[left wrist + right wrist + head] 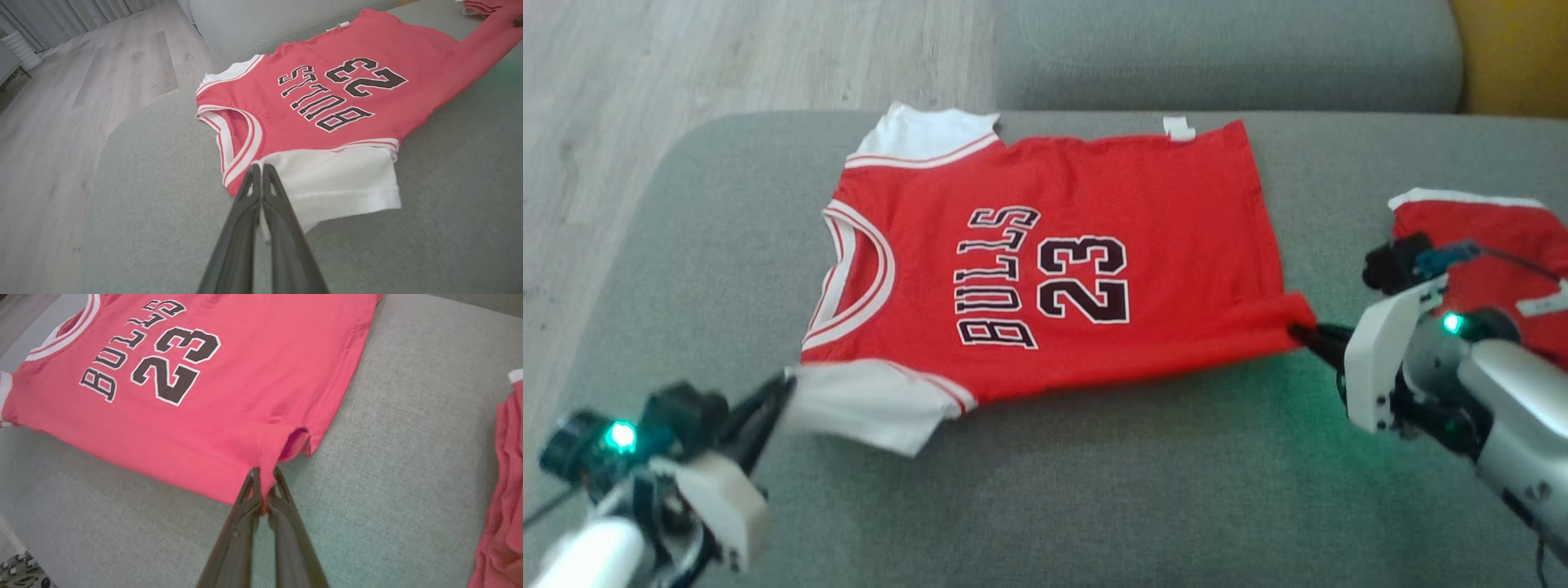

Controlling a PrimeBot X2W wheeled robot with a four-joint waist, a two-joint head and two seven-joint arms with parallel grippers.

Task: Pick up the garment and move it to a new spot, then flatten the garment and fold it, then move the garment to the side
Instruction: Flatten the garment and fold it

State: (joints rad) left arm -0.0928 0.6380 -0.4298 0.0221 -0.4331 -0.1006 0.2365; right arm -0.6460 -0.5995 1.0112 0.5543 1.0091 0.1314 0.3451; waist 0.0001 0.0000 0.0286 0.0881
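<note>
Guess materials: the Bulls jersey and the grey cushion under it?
Bulls jersey: thin soft fabric, probably cotton or polyester knit, matte; it puckers where pinched. Grey cushion: woven upholstery, matte, fine weave texture visible up close.

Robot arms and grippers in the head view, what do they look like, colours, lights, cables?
The left gripper and right gripper each have two long, thin dark fingers on a white housing. Each wrist carries a black block with a green light and thin dark cables. The forearms are pale silver-grey.
</note>
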